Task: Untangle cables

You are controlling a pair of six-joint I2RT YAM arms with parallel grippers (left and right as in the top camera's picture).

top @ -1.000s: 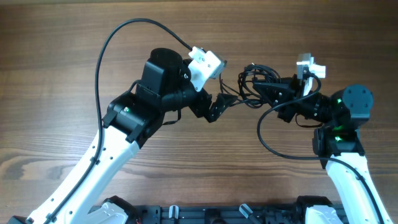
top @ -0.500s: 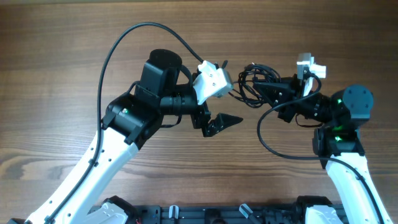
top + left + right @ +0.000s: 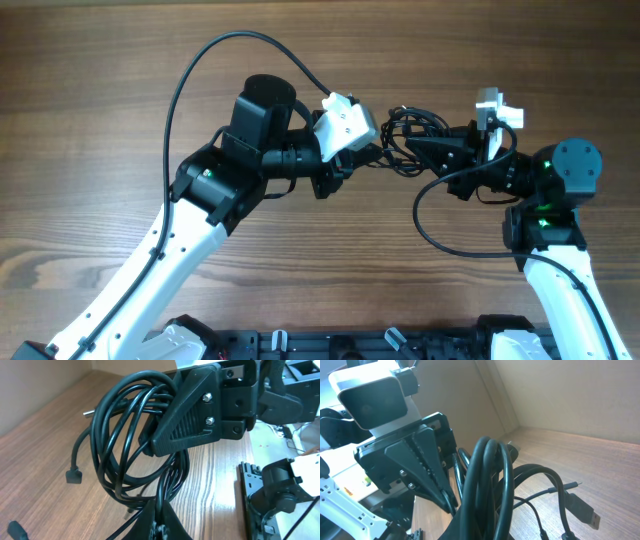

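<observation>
The left gripper [image 3: 159,522] has just pinched its jaws together on lower strands of the cables [image 3: 127,440], a coiled bundle held above the table [image 3: 42,435]; beyond, the right gripper [image 3: 197,420] is clamped on the same bundle. Earlier the left jaws stood spread short of it, so pulling apart can likely begin

Robotics lab bench: a left arm [image 3: 170,240] and a right arm [image 3: 560,290], white and black, rise from a wood-grain table's [image 3: 90,90] near edge; a bare beige wall [image 3: 570,390] stands behind.

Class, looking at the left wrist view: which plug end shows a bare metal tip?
The plug poking out at the cables' upper left; the dangling plug below is black.
</observation>
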